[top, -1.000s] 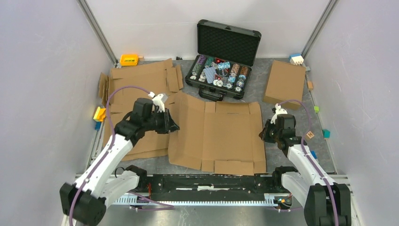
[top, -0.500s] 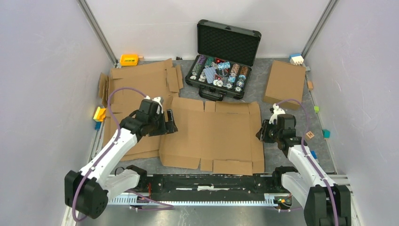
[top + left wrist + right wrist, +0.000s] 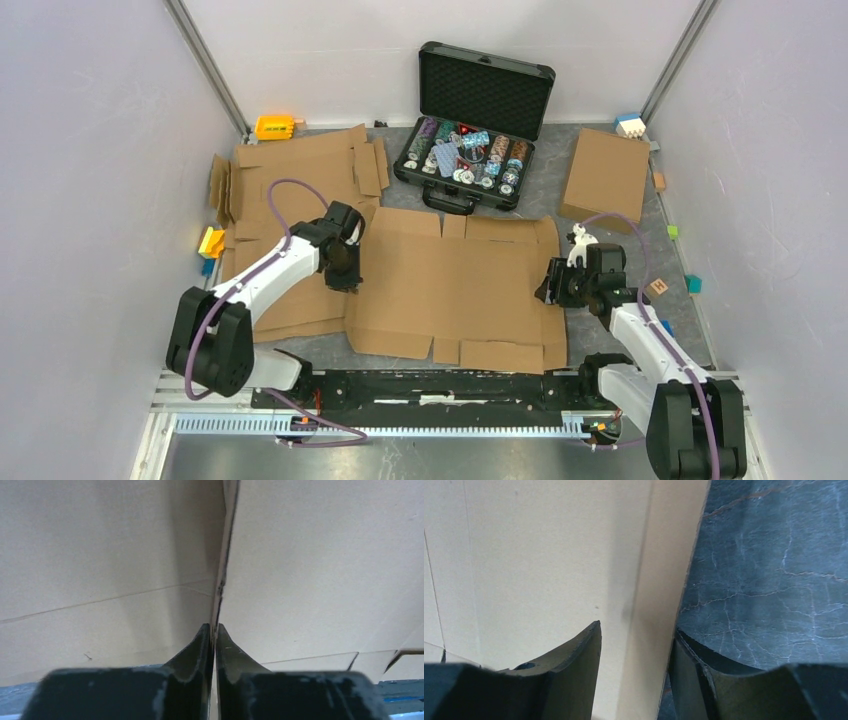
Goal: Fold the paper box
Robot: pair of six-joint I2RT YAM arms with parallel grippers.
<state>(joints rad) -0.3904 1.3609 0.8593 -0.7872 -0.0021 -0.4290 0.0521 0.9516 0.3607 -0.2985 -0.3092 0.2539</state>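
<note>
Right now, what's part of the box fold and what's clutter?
Job: paper box; left gripper, pinching its left edge; right gripper, open over its right edge.
Clutter: black case; cardboard stack; closed brown box; yellow toy.

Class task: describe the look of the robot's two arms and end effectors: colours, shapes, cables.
The left arm and right arm each have white links, black joints and a looping purple cable. The left end effector and right end effector have dark, scuffed, curved tapering fingers.

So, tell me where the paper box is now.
In the top view the paper box lies unfolded at mid-table between the left arm and right arm, just on the near side of the open black chip case.
</note>
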